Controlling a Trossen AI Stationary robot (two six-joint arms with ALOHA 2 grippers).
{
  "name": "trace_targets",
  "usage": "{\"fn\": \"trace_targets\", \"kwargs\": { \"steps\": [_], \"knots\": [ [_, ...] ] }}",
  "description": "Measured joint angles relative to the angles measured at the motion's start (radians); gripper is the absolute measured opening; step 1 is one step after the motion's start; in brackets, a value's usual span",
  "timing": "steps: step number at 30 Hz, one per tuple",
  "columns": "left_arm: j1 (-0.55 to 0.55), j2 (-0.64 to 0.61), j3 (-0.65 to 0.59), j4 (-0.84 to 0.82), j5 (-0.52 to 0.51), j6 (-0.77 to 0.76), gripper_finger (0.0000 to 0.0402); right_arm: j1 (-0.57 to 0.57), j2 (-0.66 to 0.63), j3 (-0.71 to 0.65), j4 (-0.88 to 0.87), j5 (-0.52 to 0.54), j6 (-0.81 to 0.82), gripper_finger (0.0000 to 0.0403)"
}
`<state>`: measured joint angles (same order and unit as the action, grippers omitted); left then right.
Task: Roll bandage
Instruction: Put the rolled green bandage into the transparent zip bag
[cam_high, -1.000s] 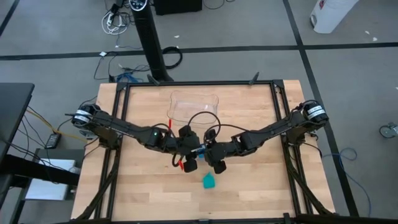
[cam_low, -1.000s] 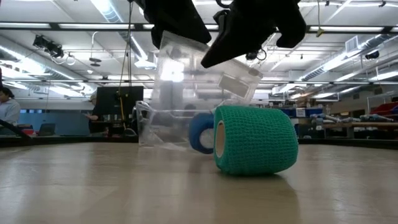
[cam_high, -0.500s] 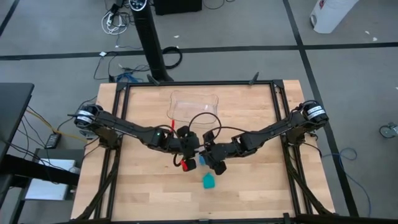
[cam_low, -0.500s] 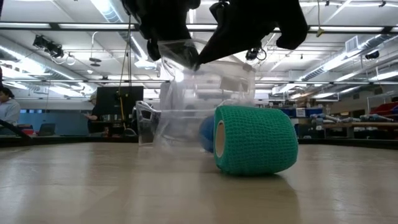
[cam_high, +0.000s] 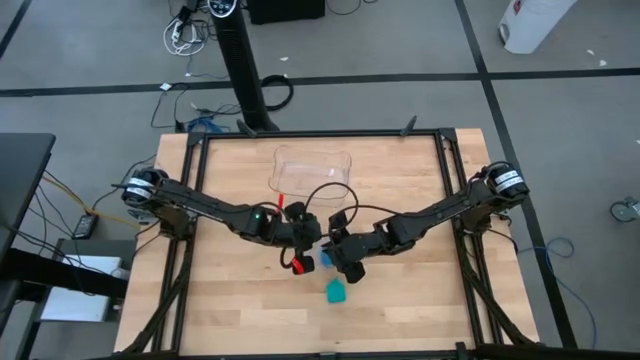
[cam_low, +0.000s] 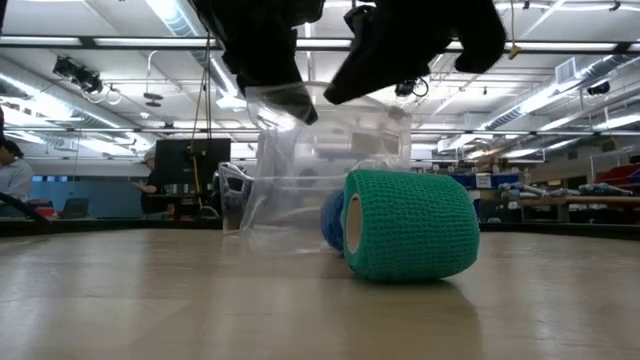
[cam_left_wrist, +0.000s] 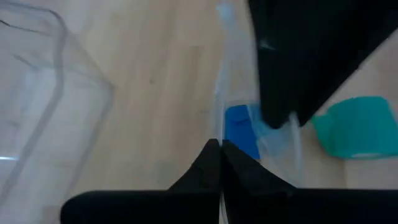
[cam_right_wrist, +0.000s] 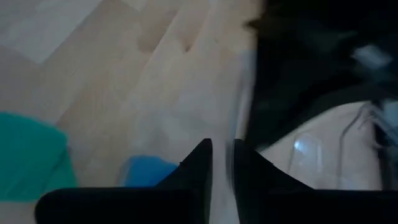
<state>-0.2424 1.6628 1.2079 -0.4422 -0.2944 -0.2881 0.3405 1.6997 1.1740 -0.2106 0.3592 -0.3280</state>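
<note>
The teal-green bandage, a stubby roll, lies on its side on the wooden table, axis level, near the front edge. Just behind it, a clear plastic bag holds a blue roll. Left gripper pinches the bag's film; right gripper is letting go, fingers nearly closed.

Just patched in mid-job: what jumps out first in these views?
The teal bandage, already a stubby roll, lies on its side alone on the table, toward its front edge. Just behind it, both grippers meet over mid-table, left gripper pinching and right gripper letting go of a clear plastic bag with a blue roll inside. A clear tray sits near the far edge.
</note>
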Motion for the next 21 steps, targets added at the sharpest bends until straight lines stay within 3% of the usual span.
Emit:
{"fn": "trace_targets", "kwargs": {
  "steps": [8,11,15,21],
  "knots": [
    [-0.015,-0.027,0.044,0.002,-0.187,0.155,0.0002,-0.006,0.0,0.0,-0.074,-0.012,0.08,0.0071],
    [-0.03,-0.027,0.085,-0.003,-0.25,0.257,0.0002,-0.006,0.0,0.0,-0.059,0.094,0.063,0.0069],
    [-0.037,-0.027,0.117,-0.01,-0.246,0.288,0.0001,-0.019,0.0,0.0,-0.054,0.133,0.028,0.0068],
    [-0.039,-0.022,0.115,-0.09,-0.192,0.159,0.0001,-0.03,0.0,0.0,-0.063,0.009,0.093,0.0068]
  ]
}}
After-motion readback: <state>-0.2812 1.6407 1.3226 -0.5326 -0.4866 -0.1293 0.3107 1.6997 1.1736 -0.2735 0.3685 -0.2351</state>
